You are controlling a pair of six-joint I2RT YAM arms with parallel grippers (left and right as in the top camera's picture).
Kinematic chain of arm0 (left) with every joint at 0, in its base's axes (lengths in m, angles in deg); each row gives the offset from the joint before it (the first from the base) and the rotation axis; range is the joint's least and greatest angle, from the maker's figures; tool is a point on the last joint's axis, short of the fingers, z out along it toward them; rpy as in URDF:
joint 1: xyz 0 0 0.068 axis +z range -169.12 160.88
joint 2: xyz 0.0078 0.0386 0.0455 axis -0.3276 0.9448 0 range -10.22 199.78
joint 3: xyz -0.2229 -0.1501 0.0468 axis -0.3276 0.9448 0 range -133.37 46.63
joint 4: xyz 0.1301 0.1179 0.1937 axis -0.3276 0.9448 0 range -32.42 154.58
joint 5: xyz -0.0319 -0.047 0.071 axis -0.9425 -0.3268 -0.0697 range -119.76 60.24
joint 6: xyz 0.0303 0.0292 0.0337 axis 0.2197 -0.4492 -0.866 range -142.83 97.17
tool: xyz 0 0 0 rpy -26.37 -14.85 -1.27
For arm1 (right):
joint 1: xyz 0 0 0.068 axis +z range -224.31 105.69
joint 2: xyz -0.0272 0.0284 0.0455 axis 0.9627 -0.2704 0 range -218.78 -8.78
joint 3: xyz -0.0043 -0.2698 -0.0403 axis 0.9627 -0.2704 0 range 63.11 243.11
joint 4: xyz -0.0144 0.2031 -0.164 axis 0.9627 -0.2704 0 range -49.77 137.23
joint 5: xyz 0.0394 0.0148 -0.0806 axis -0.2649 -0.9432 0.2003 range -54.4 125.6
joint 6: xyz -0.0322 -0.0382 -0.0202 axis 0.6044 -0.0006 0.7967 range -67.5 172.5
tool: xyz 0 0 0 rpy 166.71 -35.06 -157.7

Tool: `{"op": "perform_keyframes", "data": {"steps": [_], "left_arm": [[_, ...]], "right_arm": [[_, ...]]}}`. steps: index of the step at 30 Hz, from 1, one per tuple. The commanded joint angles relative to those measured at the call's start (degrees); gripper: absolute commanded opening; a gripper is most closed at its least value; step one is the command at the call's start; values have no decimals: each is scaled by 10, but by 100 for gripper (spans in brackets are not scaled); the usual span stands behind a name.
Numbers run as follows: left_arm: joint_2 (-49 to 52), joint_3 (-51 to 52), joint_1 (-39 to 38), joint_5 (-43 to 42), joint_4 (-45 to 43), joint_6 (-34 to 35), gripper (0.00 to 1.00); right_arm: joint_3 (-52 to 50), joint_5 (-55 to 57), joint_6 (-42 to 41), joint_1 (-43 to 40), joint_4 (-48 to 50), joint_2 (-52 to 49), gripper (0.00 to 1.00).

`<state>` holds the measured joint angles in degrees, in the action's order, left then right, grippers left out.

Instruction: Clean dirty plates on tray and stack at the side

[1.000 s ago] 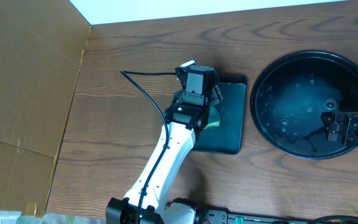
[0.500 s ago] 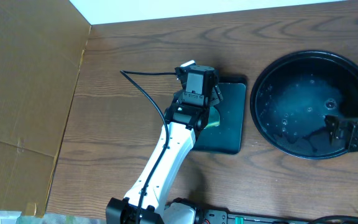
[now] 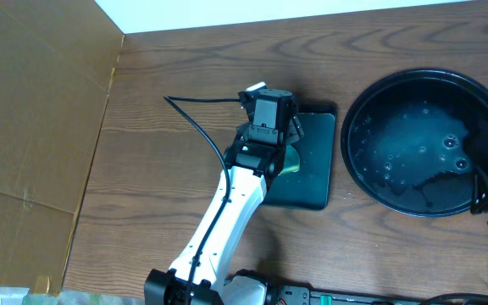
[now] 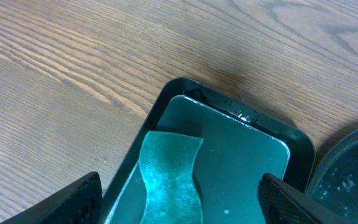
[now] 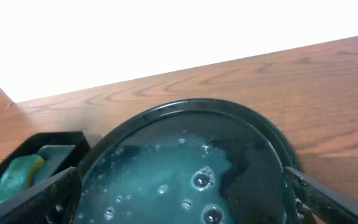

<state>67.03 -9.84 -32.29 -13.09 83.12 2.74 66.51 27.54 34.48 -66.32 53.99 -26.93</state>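
Wooden tabletop (image 3: 159, 169) lay beneath both my grippers. My left gripper (image 4: 182, 202) hung spread, empty, just above the green sponge (image 4: 169, 180) in the small rectangular tray (image 4: 241, 118). My right gripper (image 5: 179, 196), also spread, faced the round black tray (image 3: 346, 140) ahead, which held only sudsy teal water (image 3: 405, 140). No plates showed anywhere, so washing seemed finished; any stack went unseen.

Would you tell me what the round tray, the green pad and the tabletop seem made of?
Round tray: glossy black, likely plastic; the rim glints, and it is wet and foamy inside.
Green pad: fuzzy matte fibre, probably a scouring sponge or cloth.
Tabletop: wood grain, possibly laminate, with a satin sheen.
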Motion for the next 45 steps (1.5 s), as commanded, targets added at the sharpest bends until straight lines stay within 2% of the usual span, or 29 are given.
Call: {"op": "perform_keyframes", "data": {"steps": [1,11,20,45], "left_arm": [[0,1,1,8,1,0,81],[0,1,1,8,1,0,81],[0,1,1,8,1,0,81],[0,1,1,8,1,1,81]], "right_arm": [[-31,-3,38,-5,-4,59,99],[-31,-3,103,-36,-82,179,99],[-31,3,200,-68,-105,179,99],[-31,7,203,-68,-104,178,99]]}}
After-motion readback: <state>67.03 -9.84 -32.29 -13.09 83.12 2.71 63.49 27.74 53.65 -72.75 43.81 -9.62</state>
